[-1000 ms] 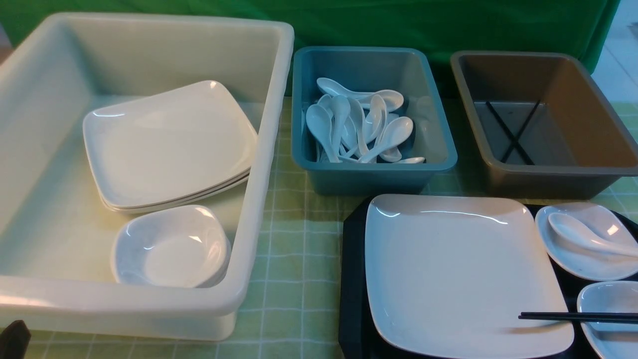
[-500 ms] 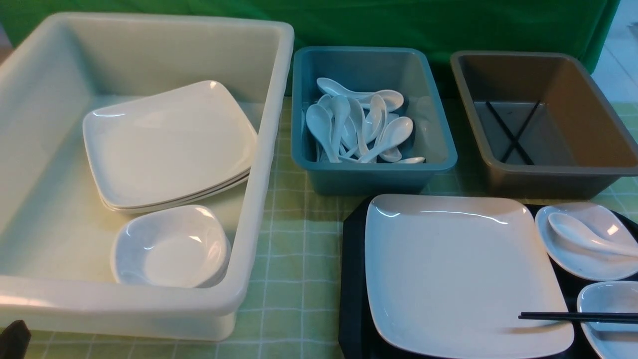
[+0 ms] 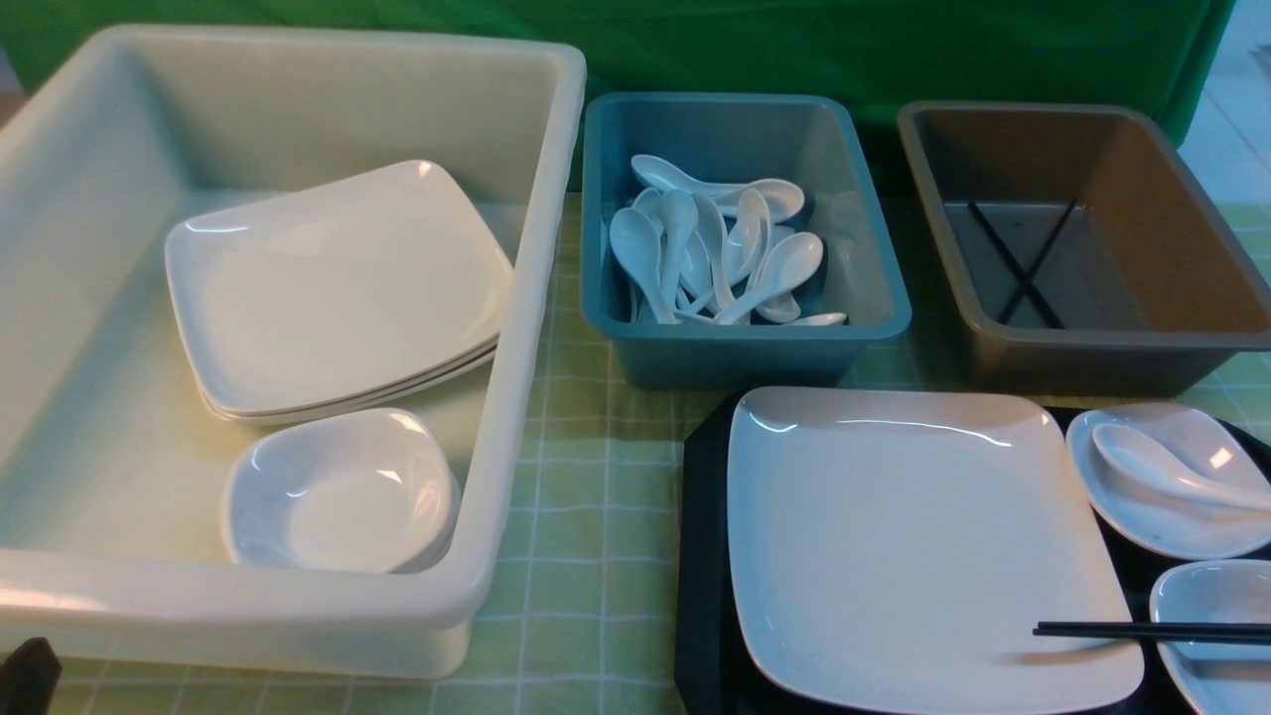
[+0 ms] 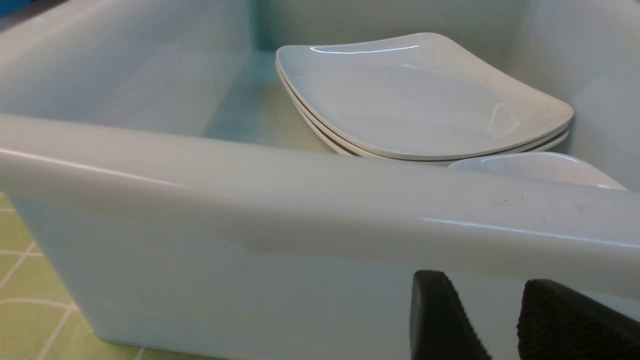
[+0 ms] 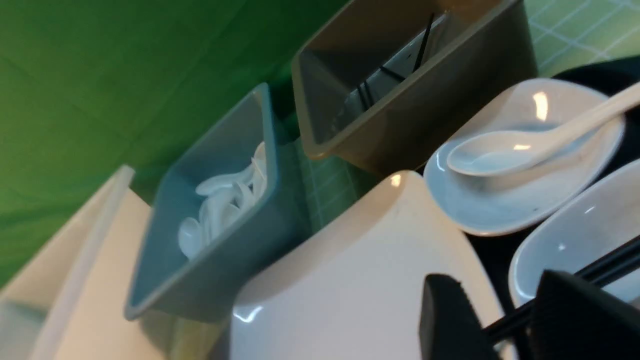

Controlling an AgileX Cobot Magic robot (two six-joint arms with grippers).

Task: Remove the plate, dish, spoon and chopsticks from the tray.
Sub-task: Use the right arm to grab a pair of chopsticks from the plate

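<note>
The black tray (image 3: pixel 700 556) lies at the front right and carries a large white square plate (image 3: pixel 914 536). Beside the plate is a small dish (image 3: pixel 1142 516) with the white spoon (image 3: pixel 1157 465) lying in it. A second small dish (image 3: pixel 1216 606) sits nearer me. The black chopsticks (image 3: pixel 1142 631) rest across the plate's edge and that second dish. In the right wrist view my right gripper (image 5: pixel 497 280) is part open, well above the table and short of the plate, and the chopsticks (image 5: pixel 610 262) show through its gap. My left gripper (image 4: pixel 482 280) is part open and empty, against the outside of the white tub's front wall.
A big white tub (image 3: pixel 516 328) on the left holds stacked square plates (image 3: pixel 338 288) and small dishes (image 3: pixel 338 497). A blue tub (image 3: pixel 745 348) behind the tray holds several spoons. A grey-brown tub (image 3: pixel 1092 348) at the back right holds crossed black chopsticks (image 3: pixel 1013 263).
</note>
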